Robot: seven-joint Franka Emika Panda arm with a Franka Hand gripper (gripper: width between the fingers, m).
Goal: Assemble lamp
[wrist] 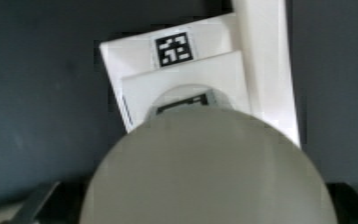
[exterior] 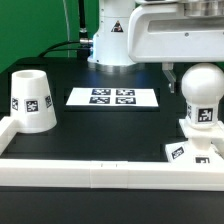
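The rounded white bulb stands upright on its stem in the small square base at the exterior view's right, tags on both. My gripper hangs right over the bulb, with one finger showing beside its top. In the wrist view the bulb fills the space between my dark fingers. They press against its sides, so my gripper is shut on it. The base lies beneath. The truncated-cone shade stands upright at the exterior view's left, apart from the gripper.
The marker board lies flat in the middle of the black table. A long white rail runs along the near edge and up the left side; it also shows in the wrist view beside the base. The arm's white base stands behind.
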